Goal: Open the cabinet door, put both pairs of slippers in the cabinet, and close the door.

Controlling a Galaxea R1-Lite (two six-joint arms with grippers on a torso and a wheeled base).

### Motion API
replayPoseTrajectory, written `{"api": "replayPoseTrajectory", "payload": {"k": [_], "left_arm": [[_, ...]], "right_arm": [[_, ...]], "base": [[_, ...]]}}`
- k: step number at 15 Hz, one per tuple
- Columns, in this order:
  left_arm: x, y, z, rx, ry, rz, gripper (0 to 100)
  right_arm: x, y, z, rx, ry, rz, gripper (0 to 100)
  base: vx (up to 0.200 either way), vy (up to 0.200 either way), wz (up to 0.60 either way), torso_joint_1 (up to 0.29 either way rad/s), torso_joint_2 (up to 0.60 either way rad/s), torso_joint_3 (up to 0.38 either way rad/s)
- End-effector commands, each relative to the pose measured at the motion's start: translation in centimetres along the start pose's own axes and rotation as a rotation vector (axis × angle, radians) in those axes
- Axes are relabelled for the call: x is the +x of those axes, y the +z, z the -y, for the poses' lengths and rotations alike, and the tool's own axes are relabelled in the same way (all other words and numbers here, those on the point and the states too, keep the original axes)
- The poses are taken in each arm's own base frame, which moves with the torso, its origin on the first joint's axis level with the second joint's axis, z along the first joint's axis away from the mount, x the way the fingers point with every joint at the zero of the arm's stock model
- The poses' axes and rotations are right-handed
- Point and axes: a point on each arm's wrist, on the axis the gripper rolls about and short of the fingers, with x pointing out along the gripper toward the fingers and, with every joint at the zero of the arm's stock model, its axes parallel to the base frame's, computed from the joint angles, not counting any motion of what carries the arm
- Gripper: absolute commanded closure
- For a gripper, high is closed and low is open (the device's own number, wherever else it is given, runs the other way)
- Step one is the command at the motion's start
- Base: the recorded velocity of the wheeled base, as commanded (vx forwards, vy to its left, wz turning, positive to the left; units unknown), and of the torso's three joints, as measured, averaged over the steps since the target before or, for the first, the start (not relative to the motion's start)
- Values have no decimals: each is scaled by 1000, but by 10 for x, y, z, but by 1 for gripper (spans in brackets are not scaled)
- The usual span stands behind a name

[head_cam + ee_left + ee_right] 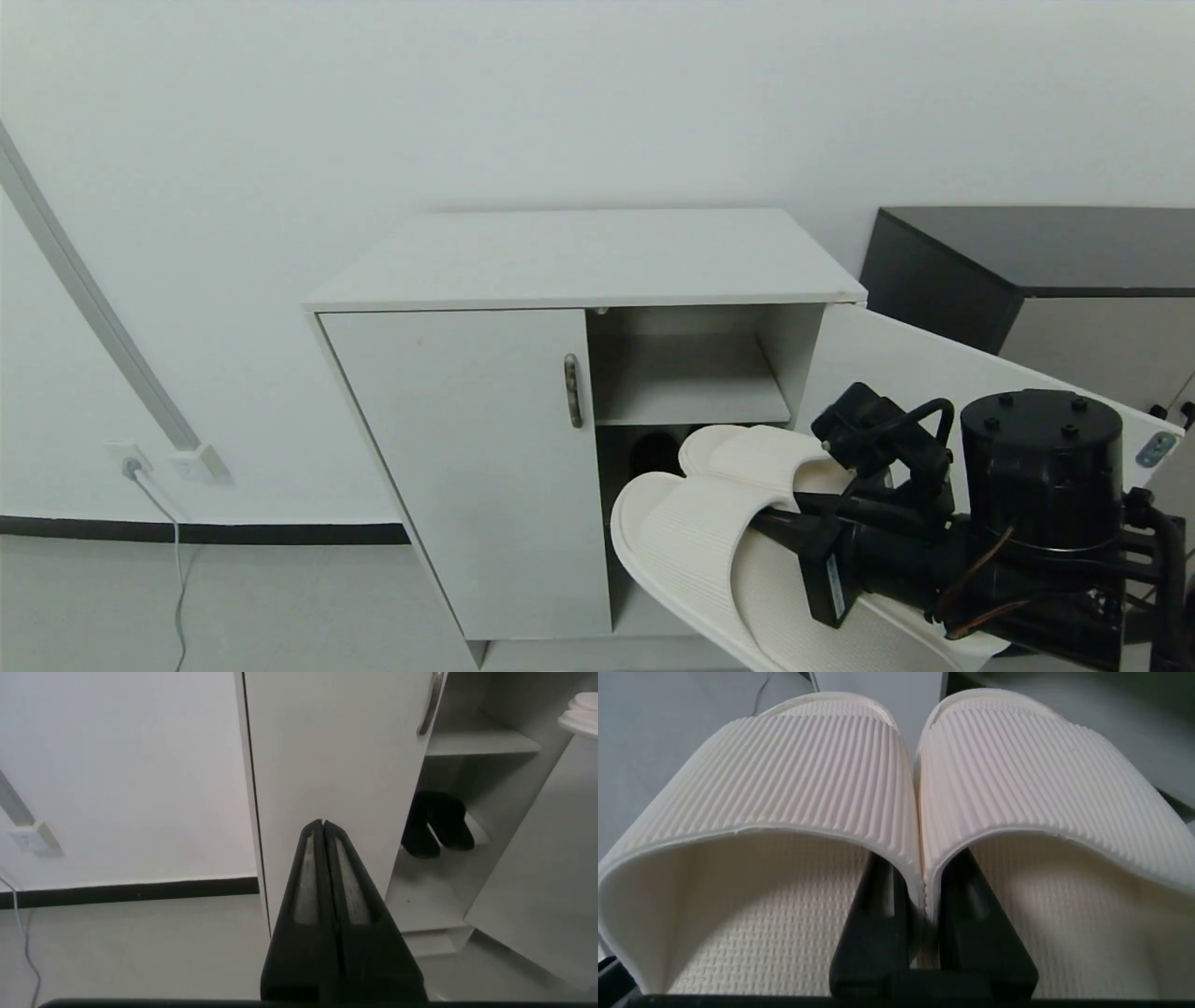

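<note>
The white cabinet (579, 257) has its left door (467, 467) closed and its right door (924, 373) swung open. My right gripper (780, 525) is shut on a pair of white ribbed slippers (691, 541), pinching their two adjoining inner walls (920, 873). It holds them side by side, toes toward the open lower compartment and just in front of it. A pair of black slippers (437, 826) lies on a low shelf in the lower compartment, seen as a dark shape (653, 453) behind the white pair. My left gripper (322, 835) is shut with nothing in it, low in front of the closed door.
An inner shelf (686, 383) splits the open side into an upper and a lower compartment. The closed door carries a metal handle (572, 390). A black unit (1027, 271) stands to the right behind the open door. A wall socket (131, 462) with a cable is at the left.
</note>
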Motion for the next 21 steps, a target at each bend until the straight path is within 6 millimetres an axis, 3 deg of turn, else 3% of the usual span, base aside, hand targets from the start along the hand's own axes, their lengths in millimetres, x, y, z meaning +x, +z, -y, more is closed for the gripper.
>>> {"api": "replayPoseTrajectory", "payload": {"k": [1, 14, 21], "left_arm": [[0, 0, 0, -1, 0, 0, 100], [0, 0, 0, -4, 1, 0, 100], [0, 0, 0, -8, 1, 0, 100]], "right_arm": [[0, 0, 0, 0, 0, 0, 100], [-1, -5, -1, -22, 6, -3, 100], [-1, -6, -1, -22, 6, 10, 100]], "base": [[0, 0, 0, -154, 486, 320], [0, 0, 0, -90, 458, 362], [0, 0, 0, 0, 30, 28]]}}
